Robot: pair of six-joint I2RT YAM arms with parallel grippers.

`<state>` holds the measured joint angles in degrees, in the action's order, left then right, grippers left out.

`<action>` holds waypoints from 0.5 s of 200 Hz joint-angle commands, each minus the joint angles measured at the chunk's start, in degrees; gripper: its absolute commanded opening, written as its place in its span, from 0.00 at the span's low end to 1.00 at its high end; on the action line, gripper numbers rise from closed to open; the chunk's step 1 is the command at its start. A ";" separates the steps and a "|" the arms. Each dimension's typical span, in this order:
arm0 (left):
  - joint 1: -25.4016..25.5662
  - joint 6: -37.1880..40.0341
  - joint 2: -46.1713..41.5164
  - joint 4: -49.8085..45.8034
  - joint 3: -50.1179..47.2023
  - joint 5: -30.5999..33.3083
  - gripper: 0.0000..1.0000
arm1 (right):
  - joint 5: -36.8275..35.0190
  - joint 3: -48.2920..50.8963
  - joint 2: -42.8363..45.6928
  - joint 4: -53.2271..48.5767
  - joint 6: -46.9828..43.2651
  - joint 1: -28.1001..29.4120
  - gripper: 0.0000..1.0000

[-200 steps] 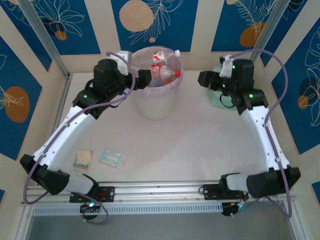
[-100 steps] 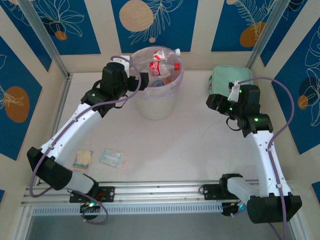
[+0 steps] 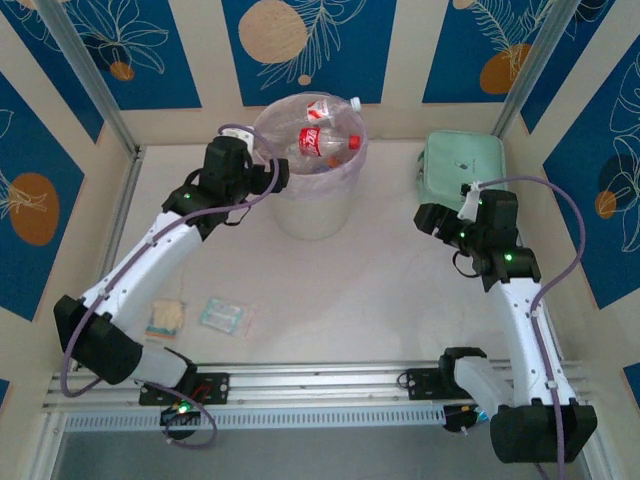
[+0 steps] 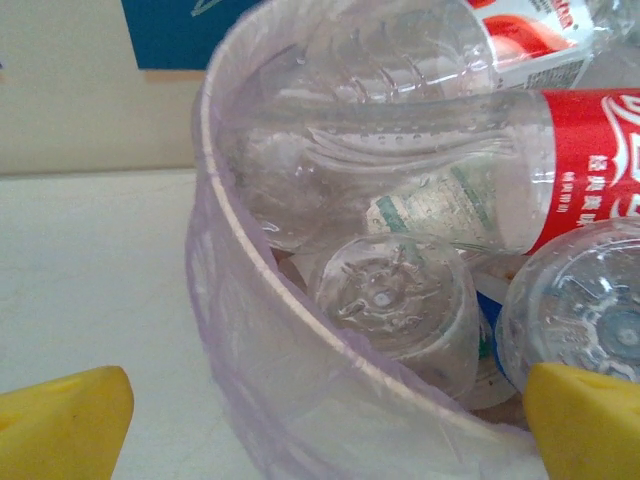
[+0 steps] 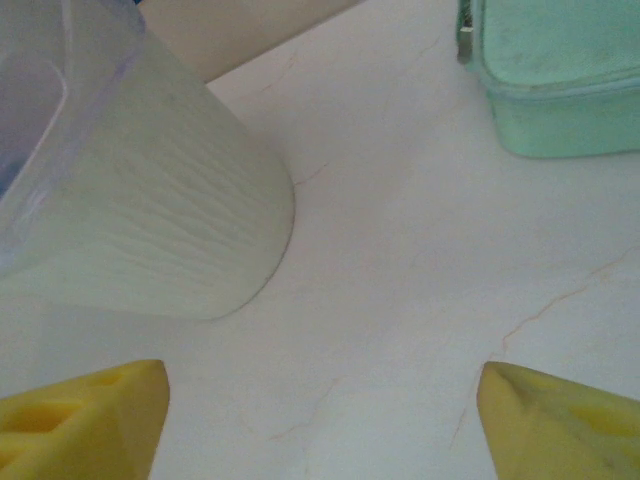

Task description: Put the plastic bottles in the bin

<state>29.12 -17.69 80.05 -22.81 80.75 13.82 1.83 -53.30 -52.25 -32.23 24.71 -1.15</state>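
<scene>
The bin (image 3: 315, 210), a cream bucket with a pale pink liner, stands at the back middle of the table. Several clear plastic bottles (image 3: 318, 140) with red labels are piled inside it. My left gripper (image 3: 279, 176) is open beside the bin's left rim and holds nothing. In the left wrist view the liner rim (image 4: 262, 255) curves between the yellow fingertips (image 4: 62, 422), with a red-labelled bottle (image 4: 590, 165) and clear bottle bases behind it. My right gripper (image 3: 426, 218) is open over bare table, right of the bin. Its wrist view has the bin's wall (image 5: 150, 235) at the left.
A mint-green square case (image 3: 462, 160) sits at the back right, also at the upper right of the right wrist view (image 5: 560, 80). Two small flat packets (image 3: 225, 315) (image 3: 165, 318) lie near the front left. The table is boxed in by patterned walls.
My right arm pulled back from the green case toward the near side and its jaws widened. My left gripper drew back slightly from over the bin's rim, still open.
</scene>
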 commanded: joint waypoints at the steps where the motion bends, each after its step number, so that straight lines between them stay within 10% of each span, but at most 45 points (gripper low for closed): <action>1: -0.71 5.24 -6.80 -1.48 -1.72 3.89 0.99 | -4.63 2.90 1.20 3.19 -2.40 -0.21 0.89; 100: -10.89 9.89 -25.29 29.06 -52.01 15.55 1.00 | -16.88 24.71 -3.25 32.35 -10.18 1.85 0.99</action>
<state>19.81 -9.93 53.84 -8.25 35.35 27.59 -11.35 -31.14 -53.12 -9.82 16.75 0.43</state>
